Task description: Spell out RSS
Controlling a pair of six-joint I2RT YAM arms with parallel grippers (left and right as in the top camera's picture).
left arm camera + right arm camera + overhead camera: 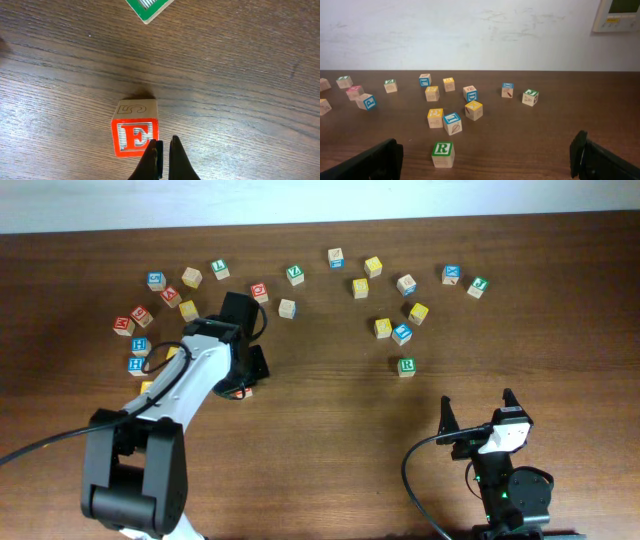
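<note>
Table (330, 440): dark wood grain, bare lower centre, likely room for your word. Left arm (190, 380) over left scatter. Left gripper (165, 141) jaws pressed together, empty, just beside red E cube (135, 136). Right gripper (478, 408) lower right, jaws wide apart, facing green-bordered R cube (406, 366) right of centre. Nearest yellow-faced cube (383, 328) just above it, letter unreadable.

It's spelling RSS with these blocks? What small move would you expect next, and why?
Probably the left gripper shifting slightly by the red E cube, the right staying still: the left is low over the table, while the right's jaws stand open and empty, and the green R cube sits alone, nearest in front of it. The left gripper is shut beside a red E cube, not a needed letter.
</note>
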